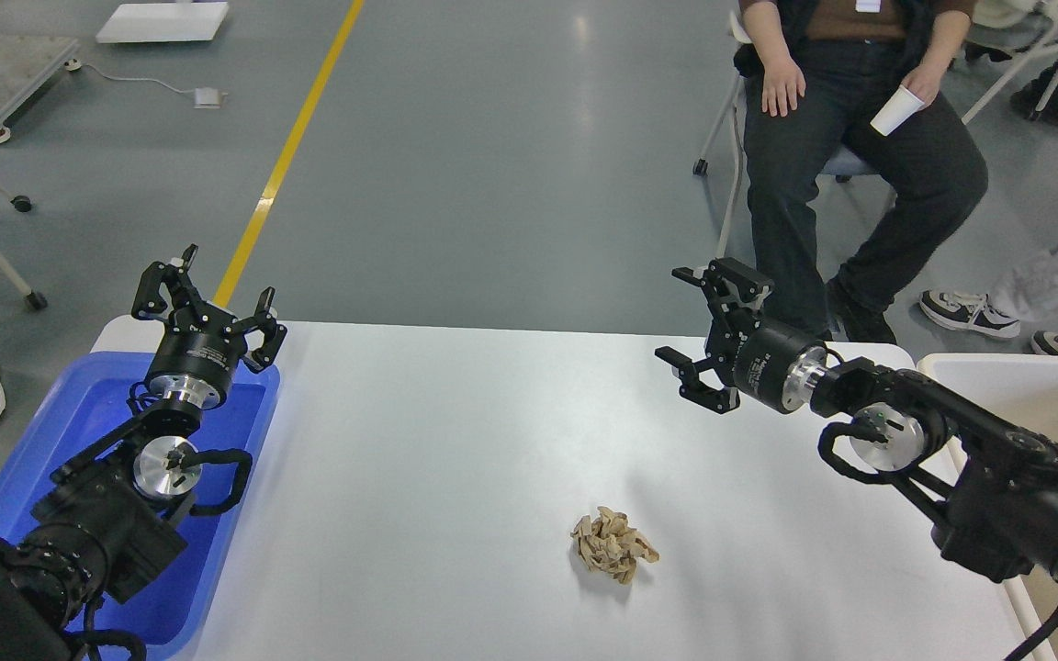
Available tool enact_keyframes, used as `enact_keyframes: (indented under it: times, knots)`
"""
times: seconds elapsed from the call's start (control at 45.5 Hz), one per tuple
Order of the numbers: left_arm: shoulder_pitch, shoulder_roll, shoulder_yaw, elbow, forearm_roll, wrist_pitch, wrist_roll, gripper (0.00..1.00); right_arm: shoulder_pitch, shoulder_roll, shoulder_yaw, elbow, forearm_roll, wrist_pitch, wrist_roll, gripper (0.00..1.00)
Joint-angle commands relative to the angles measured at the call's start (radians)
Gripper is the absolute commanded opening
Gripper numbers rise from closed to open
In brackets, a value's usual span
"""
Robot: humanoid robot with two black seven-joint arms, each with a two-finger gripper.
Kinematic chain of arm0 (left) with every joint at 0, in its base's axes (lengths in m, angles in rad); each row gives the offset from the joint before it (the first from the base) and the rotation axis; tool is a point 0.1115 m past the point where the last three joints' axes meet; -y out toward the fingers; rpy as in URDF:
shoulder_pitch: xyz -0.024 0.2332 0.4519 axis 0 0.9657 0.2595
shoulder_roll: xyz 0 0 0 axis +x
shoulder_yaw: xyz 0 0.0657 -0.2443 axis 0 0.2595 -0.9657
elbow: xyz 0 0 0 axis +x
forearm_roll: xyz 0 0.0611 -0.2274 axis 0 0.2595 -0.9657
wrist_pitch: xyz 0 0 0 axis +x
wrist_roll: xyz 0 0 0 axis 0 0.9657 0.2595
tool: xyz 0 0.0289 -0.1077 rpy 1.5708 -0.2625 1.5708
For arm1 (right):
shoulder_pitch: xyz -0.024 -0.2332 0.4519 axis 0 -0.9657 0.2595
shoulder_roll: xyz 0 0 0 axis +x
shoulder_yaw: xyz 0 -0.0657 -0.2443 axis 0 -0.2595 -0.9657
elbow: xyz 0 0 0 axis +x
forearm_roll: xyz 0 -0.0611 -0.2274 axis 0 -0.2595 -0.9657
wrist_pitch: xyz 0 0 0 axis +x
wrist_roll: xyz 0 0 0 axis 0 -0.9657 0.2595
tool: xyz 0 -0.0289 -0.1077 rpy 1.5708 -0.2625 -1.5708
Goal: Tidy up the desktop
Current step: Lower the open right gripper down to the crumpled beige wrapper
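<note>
one crumpled paper wad (613, 545) left on desktop (455, 441). both grippers, left (208, 294) and right (708, 335), spread wide, empty. pre-grasp; next probably right down onto wad, then bin (1043, 395).

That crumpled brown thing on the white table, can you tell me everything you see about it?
The crumpled brown wad looks like scrunched paper, tan and beige with many folds and jagged edges. It is one loose, lumpy ball, wider than tall. It rests on the white desktop, toward the near edge and a bit right of the middle, casting a small shadow. Only the desktop touches it. Both pincers are open, apart from it.
</note>
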Motion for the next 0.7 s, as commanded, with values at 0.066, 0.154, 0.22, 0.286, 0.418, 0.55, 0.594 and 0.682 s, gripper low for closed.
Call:
enact_keyframes:
  times: [0.066,0.154,0.22,0.286,0.418,0.55,0.594,0.682]
  knots:
    - [0.000,0.000,-0.002,0.000,0.000,0.000,0.000,1.00,0.029,-0.061,-0.232,0.178,-0.266,-0.047,-0.007,1.00]
    - [0.000,0.000,-0.002,0.000,0.000,0.000,0.000,1.00,0.030,-0.059,-0.295,0.190,-0.349,-0.047,-0.007,1.00]
    - [0.000,0.000,-0.002,0.000,0.000,0.000,0.000,1.00,0.032,-0.053,-0.341,0.192,-0.412,-0.047,-0.005,1.00]
    - [0.000,0.000,-0.002,0.000,0.000,0.000,0.000,1.00,0.035,-0.045,-0.389,0.192,-0.477,-0.049,-0.004,1.00]
    - [0.000,0.000,-0.002,0.000,0.000,0.000,0.000,1.00,0.044,-0.013,-0.456,0.178,-0.637,-0.078,0.000,1.00]
    - [0.000,0.000,0.000,0.000,0.000,0.000,0.000,1.00,0.061,-0.004,-0.525,0.166,-0.725,-0.090,0.000,1.00]
    - [0.000,0.000,-0.002,0.000,0.000,0.000,0.000,1.00,0.067,-0.004,-0.538,0.166,-0.735,-0.095,0.000,1.00]
    - [0.000,0.000,-0.002,0.000,0.000,0.000,0.000,1.00,0.085,-0.002,-0.559,0.166,-0.764,-0.095,0.000,1.00]
